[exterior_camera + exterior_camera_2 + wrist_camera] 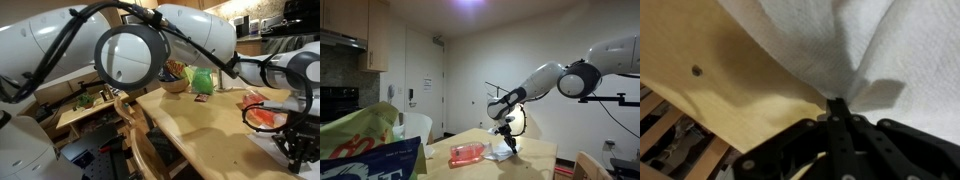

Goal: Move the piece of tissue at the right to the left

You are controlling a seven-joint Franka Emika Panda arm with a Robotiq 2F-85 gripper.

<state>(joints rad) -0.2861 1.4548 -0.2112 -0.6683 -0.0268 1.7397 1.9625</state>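
Observation:
The white tissue (pixel 890 45) lies on the wooden table (pixel 730 90) and fills the upper right of the wrist view. My gripper (pixel 838 103) is shut, with its fingertips pinching a fold at the tissue's edge. In an exterior view the gripper (pixel 297 140) is low over the table's right end, and the tissue (pixel 265 142) lies just to its left. In an exterior view the gripper (pixel 508 141) points down onto the tissue (pixel 500 155).
A red plastic container (pixel 263 115) (pixel 467 153) lies beside the tissue. A green bag (pixel 201 82) and a bowl (pixel 175 85) stand at the table's far side. A wooden chair (pixel 135 125) stands at the table's edge. A snack bag (pixel 360 145) fills the foreground.

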